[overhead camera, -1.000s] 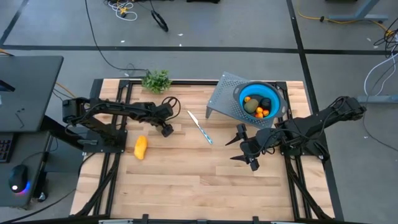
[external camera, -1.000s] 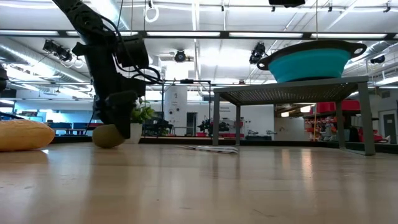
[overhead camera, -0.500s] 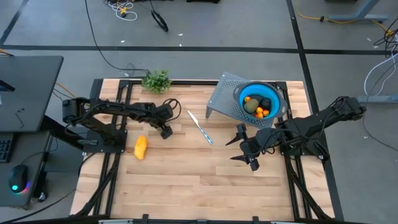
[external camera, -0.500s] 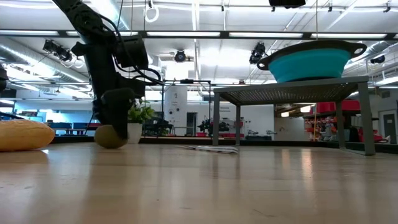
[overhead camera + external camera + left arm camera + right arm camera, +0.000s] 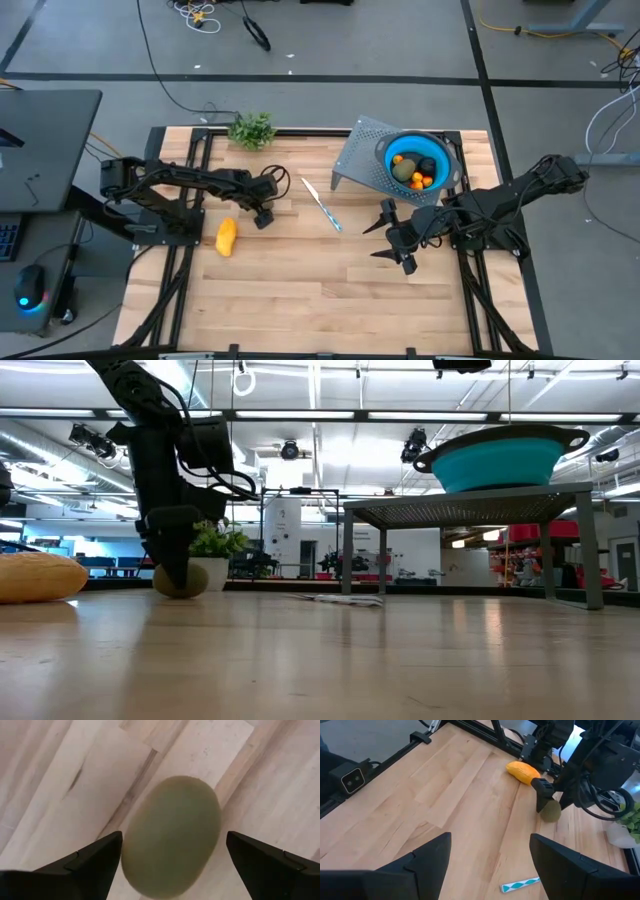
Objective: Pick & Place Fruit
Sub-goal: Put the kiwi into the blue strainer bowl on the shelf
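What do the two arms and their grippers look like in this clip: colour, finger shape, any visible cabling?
Both arms are black, jointed links. A loop of black cable arches beside the left gripper. The right gripper ends in two slim, pointed black fingers. Seen from its wrist camera, the left gripper's fingers are matte black wedges with flat inner faces. No coloured markings show.

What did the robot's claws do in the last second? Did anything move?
The left claw slid a little toward the front of the table, over the olive-brown fruit, open with a finger on each side and not yet holding it. The right claw, yellow fruit, knife and blue bowl stayed put.
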Tool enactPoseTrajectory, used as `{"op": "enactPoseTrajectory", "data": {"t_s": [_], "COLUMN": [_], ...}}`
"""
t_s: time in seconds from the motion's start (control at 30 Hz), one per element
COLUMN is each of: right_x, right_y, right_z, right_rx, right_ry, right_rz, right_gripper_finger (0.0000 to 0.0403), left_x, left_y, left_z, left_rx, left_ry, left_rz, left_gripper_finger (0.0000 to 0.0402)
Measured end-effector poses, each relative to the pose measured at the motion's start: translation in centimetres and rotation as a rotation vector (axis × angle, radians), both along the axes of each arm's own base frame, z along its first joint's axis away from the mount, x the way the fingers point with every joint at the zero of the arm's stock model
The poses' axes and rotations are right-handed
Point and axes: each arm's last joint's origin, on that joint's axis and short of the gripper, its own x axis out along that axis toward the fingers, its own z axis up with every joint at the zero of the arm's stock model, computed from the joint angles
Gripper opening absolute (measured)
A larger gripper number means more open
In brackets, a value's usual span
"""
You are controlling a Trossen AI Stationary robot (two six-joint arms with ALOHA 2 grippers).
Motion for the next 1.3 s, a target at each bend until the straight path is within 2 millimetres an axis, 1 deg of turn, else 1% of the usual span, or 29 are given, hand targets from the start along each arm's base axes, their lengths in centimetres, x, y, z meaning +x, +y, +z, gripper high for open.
{"op": "enactPoseTrajectory", "data": {"t_s": [0.17, 0.4, 0.5, 0.6, 0.67, 0.77, 0.87, 0.93, 1.03, 1.17, 1.3], "right_x": [0.0, 0.0, 0.0, 0.0, 0.1, 0.2, 0.6, 1.0, 2.2, 3.9, 5.0], "right_y": [0.0, 0.0, 0.0, 0.0, 0.0, 0.1, 0.0, 0.1, 0.3, 0.9, 1.3], "right_z": [0.0, 0.0, 0.0, 0.1, 0.2, 0.3, 0.1, -0.2, -0.8, -1.7, -1.8], "right_rx": [0.0, 0.0, 0.0, -0.004, -0.003, -0.023, -0.076, -0.131, -0.227, -0.303, -0.327], "right_ry": [0.0, 0.0, -0.001, -0.008, -0.02, -0.044, -0.059, -0.067, -0.089, -0.135, -0.207], "right_rz": [0.0, 0.0, 0.0, 0.004, 0.006, 0.019, -0.016, -0.037, -0.077, -0.056, -0.041], "right_gripper_finger": [0.0279, 0.0279, 0.0279, 0.0279, 0.0279, 0.0279, 0.0279, 0.0279, 0.0279, 0.028, 0.028], "left_x": [0.1, 0.2, 0.3, 1.0, 1.8, 3.4, 4.9, 5.8, 6.9, 7.4, 7.5], "left_y": [-0.5, -0.9, -0.9, -1.0, -1.2, -1.8, -2.5, -3.0, -4.0, -5.5, -6.7], "left_z": [0.0, 0.0, 0.1, 1.0, 2.0, 4.3, 6.7, 8.2, 10.0, 11.2, 11.4], "left_rx": [-0.008, -0.02, -0.034, -0.075, -0.111, -0.178, -0.238, -0.263, -0.279, -0.287, -0.299], "left_ry": [-0.001, -0.011, -0.021, -0.08, -0.156, -0.317, -0.471, -0.563, -0.652, -0.685, -0.689], "left_rz": [0.003, 0.047, 0.075, 0.073, 0.046, -0.017, -0.052, -0.072, -0.118, -0.171, -0.179], "left_gripper_finger": [0.033, 0.0248, 0.0223, 0.0221, 0.023, 0.0242, 0.0245, 0.0244, 0.0239, 0.0238, 0.0241]}}
